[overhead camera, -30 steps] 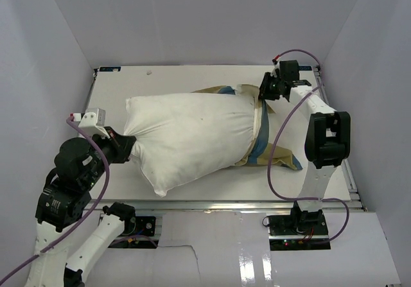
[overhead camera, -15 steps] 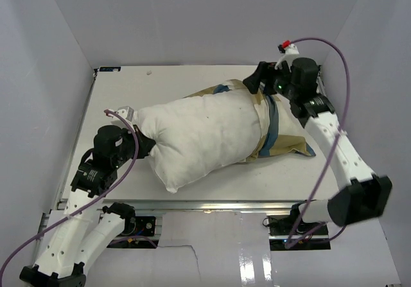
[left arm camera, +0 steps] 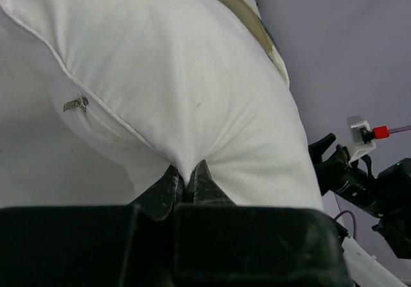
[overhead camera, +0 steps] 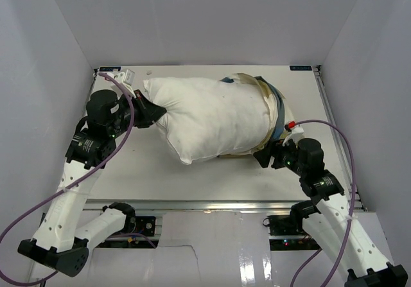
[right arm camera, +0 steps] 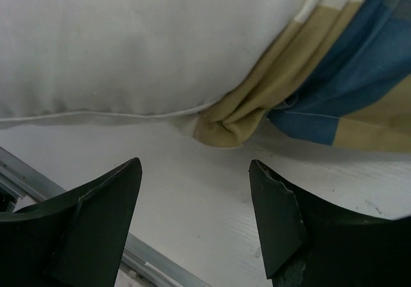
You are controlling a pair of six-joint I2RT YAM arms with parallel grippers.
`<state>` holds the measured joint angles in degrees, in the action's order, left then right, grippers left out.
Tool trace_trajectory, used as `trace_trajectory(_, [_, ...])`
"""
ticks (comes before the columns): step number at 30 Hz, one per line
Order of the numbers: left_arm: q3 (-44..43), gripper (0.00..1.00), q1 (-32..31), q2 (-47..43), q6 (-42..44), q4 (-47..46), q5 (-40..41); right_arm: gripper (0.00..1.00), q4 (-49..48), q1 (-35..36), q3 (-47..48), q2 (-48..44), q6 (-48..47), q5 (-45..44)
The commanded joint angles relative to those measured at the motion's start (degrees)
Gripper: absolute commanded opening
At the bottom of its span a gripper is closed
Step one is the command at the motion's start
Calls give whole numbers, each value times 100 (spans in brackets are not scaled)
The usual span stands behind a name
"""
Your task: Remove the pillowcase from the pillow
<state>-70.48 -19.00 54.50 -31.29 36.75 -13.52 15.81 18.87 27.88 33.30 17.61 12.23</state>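
bench [overhead camera: 212,178]: white, flat; grainy surface in the right wrist view
rail [overhead camera: 212,205]: metal strip along the bench's near edge
walls [overhead camera: 192,17]: plain, pale; close on three sides

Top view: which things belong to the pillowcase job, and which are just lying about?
Job: pillow, pillowcase, left end effector shut on the pillow, right end effector open beside the pillowcase.
Just there: table, purple cables.

Pillowcase [overhead camera: 277,110] far end hidden behind pillow [overhead camera: 212,117], tips of left tool [left arm camera: 187,184] buried in pillow fabric
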Motion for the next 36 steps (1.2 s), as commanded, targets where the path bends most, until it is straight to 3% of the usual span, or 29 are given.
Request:
trace_trajectory(1, [-475,0,11,-54,-202,-204,-90,73,-131,11,-89,-446,252,-88])
trace_trajectory(8, [-467,0,11,-159,-334,-168,-46,72,-718,20,-449,132,252,77])
trace_trajectory(16, [-546,0,20,-89,-255,-124,-2,68,-2721,20,-687,1318,568,184])
trace_trajectory(18, [-590,0,11,-1,-238,-107,-19,59,-2899,20,-600,1635,569,-122])
trace_trajectory(19, [-694,0,11,17,-211,-89,-19,43,-2969,20,-591,1723,603,-255])
trace_trajectory(22, [-1412,0,11,261,42,348,86,10,-3005,-24,-573,1882,595,-1087])
trace_trajectory(23, [-1634,0,11,298,96,681,191,8,-3031,-94,-582,1891,586,-1152])
trace_trajectory(31, [-2953,0,20,244,570,1701,1525,8,-3030,-1781,-975,2172,1113,-1318])
trace_trajectory(33, [-3138,0,20,307,667,1957,1772,8,-3479,-2498,-1135,2277,1218,-909])
trace_trajectory(36, [-2746,0,11,105,791,1906,2265,8,-3628,-3194,-1162,2558,1315,-267])
